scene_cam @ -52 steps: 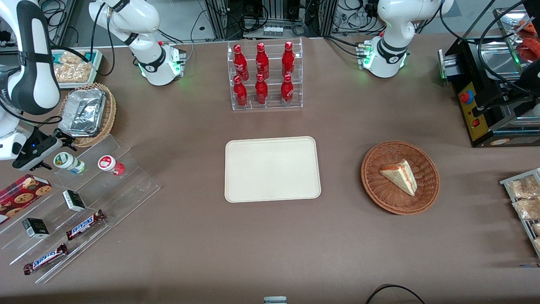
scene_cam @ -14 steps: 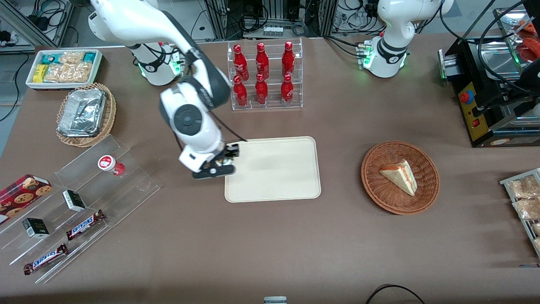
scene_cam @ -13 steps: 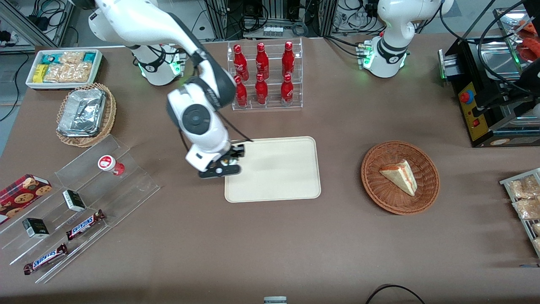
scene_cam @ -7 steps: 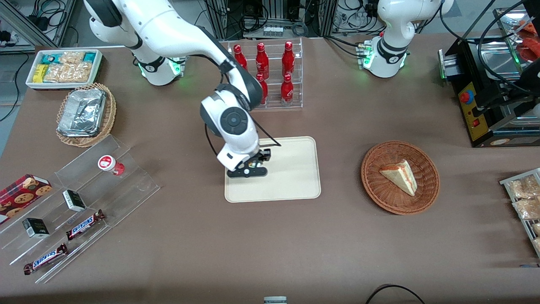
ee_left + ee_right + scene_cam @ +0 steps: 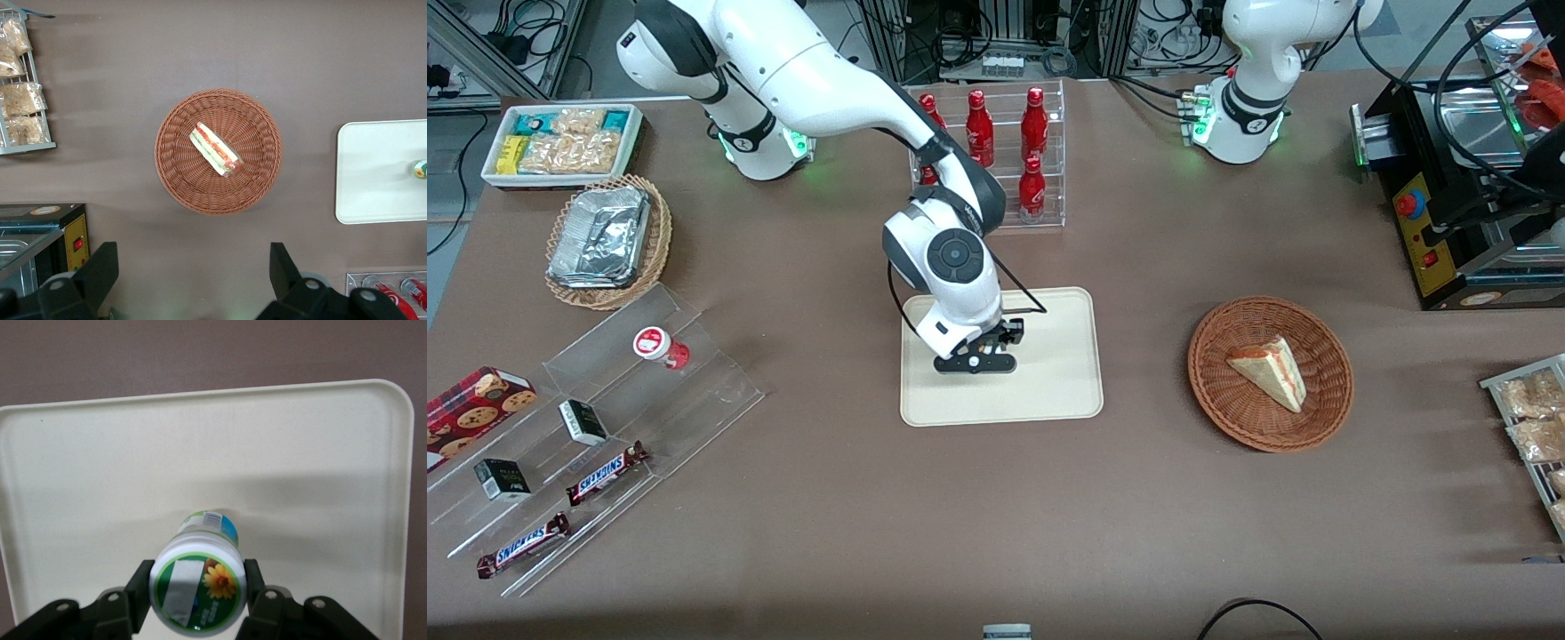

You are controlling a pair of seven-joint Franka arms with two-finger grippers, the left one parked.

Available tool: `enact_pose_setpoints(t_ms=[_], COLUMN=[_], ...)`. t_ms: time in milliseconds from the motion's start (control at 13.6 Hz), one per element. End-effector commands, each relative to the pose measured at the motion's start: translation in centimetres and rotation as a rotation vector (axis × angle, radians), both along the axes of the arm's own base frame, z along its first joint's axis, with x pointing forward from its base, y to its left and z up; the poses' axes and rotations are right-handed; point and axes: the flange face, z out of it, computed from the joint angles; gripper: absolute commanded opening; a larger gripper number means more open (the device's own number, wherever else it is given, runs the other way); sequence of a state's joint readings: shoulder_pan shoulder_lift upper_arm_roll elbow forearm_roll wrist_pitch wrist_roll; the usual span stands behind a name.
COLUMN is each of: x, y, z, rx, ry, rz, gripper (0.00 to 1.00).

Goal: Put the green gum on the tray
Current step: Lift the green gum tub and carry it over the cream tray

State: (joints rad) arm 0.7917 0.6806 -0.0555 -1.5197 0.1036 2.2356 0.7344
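My right gripper (image 5: 985,348) hangs over the middle of the cream-beige tray (image 5: 1049,391), shut on the green gum. In the right wrist view the green gum (image 5: 198,585), a small white bottle with a green-rimmed lid and a flower on it, sits clamped between the two black fingers (image 5: 141,587), with the tray (image 5: 320,453) spread beneath it. My gripper (image 5: 198,590) holds it by the lid. In the front view the arm hides the bottle. The left wrist view shows the gum (image 5: 420,169) as a small spot over the tray (image 5: 373,173).
A red-lidded bottle (image 5: 660,347) stands on the clear stepped rack (image 5: 605,444) toward the working arm's end, with candy bars and small boxes. A rack of red bottles (image 5: 1032,160) stands farther from the camera than the tray. A wicker basket (image 5: 1270,373) with a sandwich lies toward the parked arm's end.
The green gum left the clear rack in my gripper. My arm carried it from the rack to over the tray's middle.
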Motion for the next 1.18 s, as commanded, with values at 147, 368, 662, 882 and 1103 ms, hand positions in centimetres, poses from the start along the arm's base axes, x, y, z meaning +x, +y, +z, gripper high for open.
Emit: enact_pose_setpoints(t_ms=[147, 368, 662, 882, 1103], x=[0.0, 0.0, 0.0, 0.0, 0.0], y=[1.5, 1.5, 1.4, 1.3, 1.4], z=[-1.3, -2.0, -2.3, -2.4, -2.3], rx=[-0.005, -0.014, -0.022, -0.039, -0.038], ry=[-0.037, -0.051, -0.059, -0.081, -0.082], rz=[-0.01, 0.001, 0.009, 0.03, 0.034], gripper=[0.0, 0.08, 1.0, 1.0, 1.0])
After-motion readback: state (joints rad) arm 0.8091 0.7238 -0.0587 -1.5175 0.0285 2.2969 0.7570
